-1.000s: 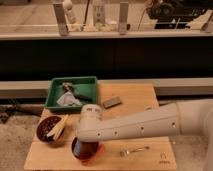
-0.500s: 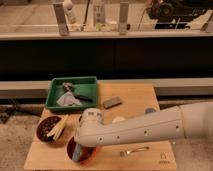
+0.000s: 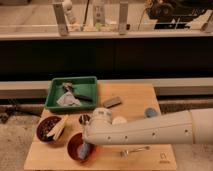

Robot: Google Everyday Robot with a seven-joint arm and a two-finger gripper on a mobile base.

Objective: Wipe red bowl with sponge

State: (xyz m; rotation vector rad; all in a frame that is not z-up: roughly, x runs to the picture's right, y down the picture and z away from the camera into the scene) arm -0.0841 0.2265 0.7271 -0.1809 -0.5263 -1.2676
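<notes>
The red bowl (image 3: 76, 145) sits near the front left of the wooden table (image 3: 135, 95). The light-blue sponge (image 3: 85, 149) is inside the bowl, against its right side. My gripper (image 3: 89, 144) is at the end of the white arm (image 3: 145, 131), which reaches in from the right. It points down into the bowl, shut on the sponge. The arm's wrist covers most of the gripper and the bowl's right rim.
A green tray (image 3: 89, 82) with cloth and odds stands at the back left. A dark maroon bowl with pale sticks (image 3: 50, 129) is left of the red bowl. A grey block (image 3: 112, 102), a blue cup (image 3: 151, 112), a small dark cup (image 3: 83, 119) and a metal utensil (image 3: 135, 149) lie around.
The arm's end has moved slightly right over the red bowl. The sponge now shows inside the bowl, and the bowl has shifted slightly left.
</notes>
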